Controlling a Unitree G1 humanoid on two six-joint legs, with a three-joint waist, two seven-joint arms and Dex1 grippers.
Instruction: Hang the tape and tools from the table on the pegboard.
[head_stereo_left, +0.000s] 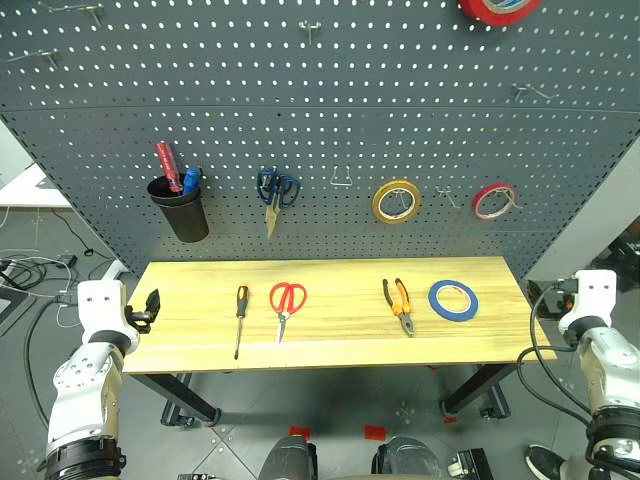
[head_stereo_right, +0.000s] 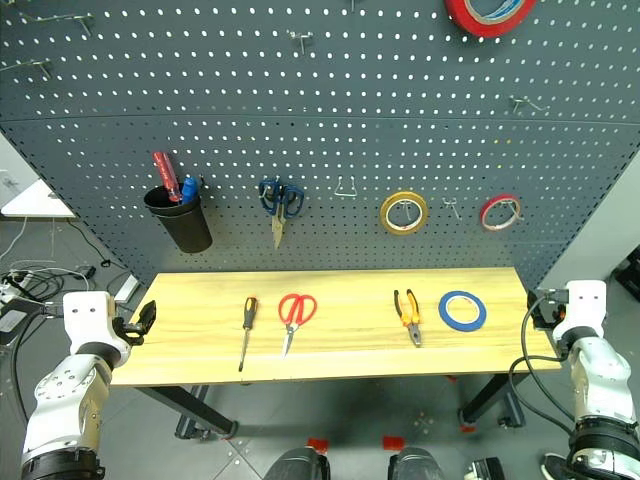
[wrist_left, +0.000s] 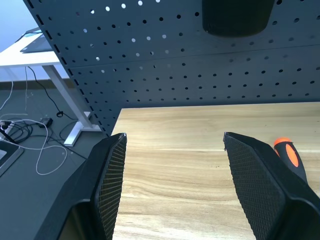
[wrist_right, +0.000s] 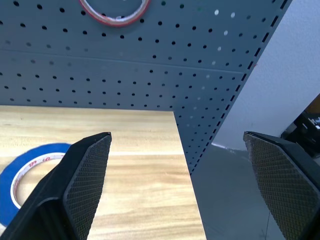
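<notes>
Tape: blue tape roll (head_stereo_left: 453, 299) flat at the table's (head_stereo_left: 330, 340) right end.
Tools: pliers (head_stereo_left: 399, 304), red-handled scissors (head_stereo_left: 285, 305), screwdriver (head_stereo_left: 240, 318) lie leftward.
Pegboard (head_stereo_left: 320, 110): behind.
Left gripper (wrist_left: 172, 185): jaws apart, empty.
Right gripper (wrist_right: 180, 190): spread wide, empty.

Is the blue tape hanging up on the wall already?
No, the blue tape lies flat on the table, right of the pliers, below the pegboard.
</notes>
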